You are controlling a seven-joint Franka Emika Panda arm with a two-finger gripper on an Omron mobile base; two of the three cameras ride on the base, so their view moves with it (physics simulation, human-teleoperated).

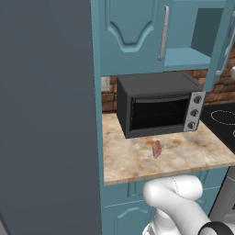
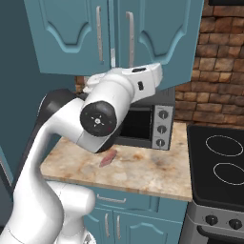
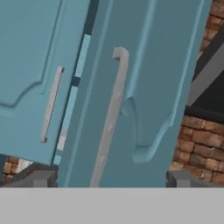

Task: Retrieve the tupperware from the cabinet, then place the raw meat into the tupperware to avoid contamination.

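Observation:
The cabinet [image 1: 137, 32] hangs above the counter. Its left door is closed and its right door [image 1: 221, 43] is swung open over a teal shelf [image 1: 186, 58]. In the hand view my gripper [image 3: 111, 179] is open, fingertips [image 3: 41, 177] wide apart, facing the right door's silver bar handle [image 3: 111, 118] at close range without touching it. The left door's handle [image 3: 51, 103] lies further left. The raw meat [image 1: 157, 148] [image 2: 108, 157], a small pinkish-red lump, lies on the counter in front of the oven. The tupperware is out of view.
A dark toaster oven [image 1: 158, 109] stands on the marble counter [image 1: 133, 163] under the cabinet. A tall dark grey unit [image 1: 46, 114] walls off the left. A black stovetop [image 2: 217, 164] and a brick wall [image 2: 217, 57] lie to the right.

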